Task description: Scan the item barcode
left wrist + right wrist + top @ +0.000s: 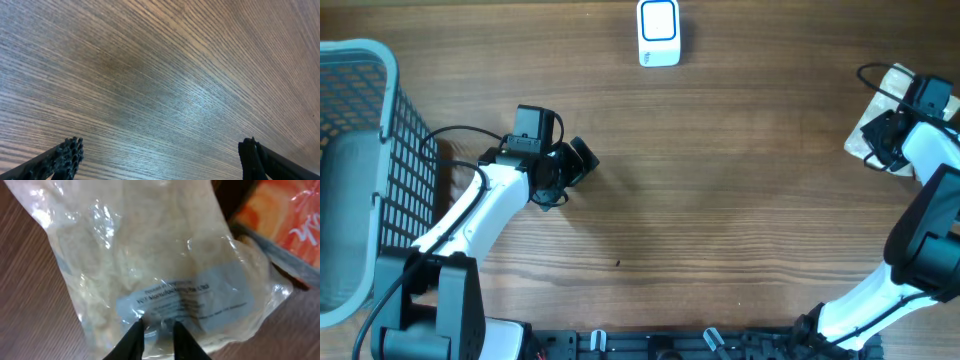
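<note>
At the desk's (720,200) right edge, the right gripper (157,330) pinches a clear bag (150,255) in narrowed jaws beside its label (190,297), probably to carry it to the scanner (660,33). The left gripper (160,160) hovers over bare wood, jaws spread wide, empty.

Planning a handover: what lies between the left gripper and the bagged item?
Overhead view: only bare table between left gripper and bagged item.

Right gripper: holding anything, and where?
The right gripper pinches the clear plastic bag by its film at the grey label's edge.
</note>
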`<state>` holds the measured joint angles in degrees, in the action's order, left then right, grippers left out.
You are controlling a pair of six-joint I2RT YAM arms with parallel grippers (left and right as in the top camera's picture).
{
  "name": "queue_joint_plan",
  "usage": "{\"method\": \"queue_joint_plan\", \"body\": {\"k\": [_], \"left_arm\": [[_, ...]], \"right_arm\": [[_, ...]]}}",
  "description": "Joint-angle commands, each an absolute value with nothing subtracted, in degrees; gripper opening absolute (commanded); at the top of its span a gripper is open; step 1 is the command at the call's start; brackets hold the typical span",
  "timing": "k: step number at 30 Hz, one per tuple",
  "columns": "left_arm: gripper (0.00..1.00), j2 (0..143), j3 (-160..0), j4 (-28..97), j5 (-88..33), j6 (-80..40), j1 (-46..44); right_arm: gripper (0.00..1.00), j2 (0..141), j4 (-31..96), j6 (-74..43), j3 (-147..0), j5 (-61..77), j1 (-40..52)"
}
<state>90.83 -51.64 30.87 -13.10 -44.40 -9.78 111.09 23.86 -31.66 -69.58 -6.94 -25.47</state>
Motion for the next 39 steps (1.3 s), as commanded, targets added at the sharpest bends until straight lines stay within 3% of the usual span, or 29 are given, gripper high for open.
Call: {"method": "queue_joint_plan", "body": {"k": [1,2,7,9,11,13,14,17,21,28,34,39], "left_arm": [[1.0,90.0,-51.7,30.9,-12.5,-43.7,-9.9],[1.0,90.0,-51.7,30.9,-12.5,-43.7,-9.9],[1.0,90.0,-51.7,30.9,-12.5,-43.7,-9.9],[1.0,90.0,-51.7,30.9,-12.5,-43.7,-9.9],[1.0,90.0,-51.7,30.9,-12.5,-43.7,-9.9],[1.0,90.0,-51.7,30.9,-12.5,-43.7,-9.9],[1.0,90.0,-51.7,30.9,-12.5,-43.7,-9.9],[1.0,90.0,-51.7,30.9,-12.5,-43.7,-9.9],[1.0,90.0,-51.7,30.9,-12.5,-43.7,-9.9],[1.0,90.0,-51.7,30.9,-12.5,-43.7,-9.9],[1.0,90.0,-51.7,30.9,-12.5,-43.7,-9.9],[1.0,90.0,-51.7,30.9,-12.5,-43.7,-9.9]], "right_arm": [[0.08,115.4,19.8,-31.5,-69.5,-8.5,-29.1],[0.04,115.3,19.5,-31.5,-69.9,-9.5,-30.2],[0.09,115.0,26.6,-26.1,-82.5,-10.7,-33.8],[0.28,114.2,31.9,-25.4,-89.9,-8.9,-33.7],[0.36,112.3,36.7,-25.5,-96.1,-4.1,-33.7],[0.61,107.5,41.1,-25.5,-100.5,3.5,-33.7],[1.0,104.1,43.0,-25.6,-100.8,7.3,-33.7],[1.0,93.0,53.1,-25.6,-100.8,18.9,-33.6],[1.0,80.2,68.6,-23.5,-97.7,19.3,-27.1],[1.0,58.7,68.7,-22.7,-74.3,19.4,-11.2],[1.0,50.5,71.9,-35.5,-64.5,19.3,-9.9],[1.0,53.1,72.0,-33.3,-63.9,14.4,-9.9]]}}
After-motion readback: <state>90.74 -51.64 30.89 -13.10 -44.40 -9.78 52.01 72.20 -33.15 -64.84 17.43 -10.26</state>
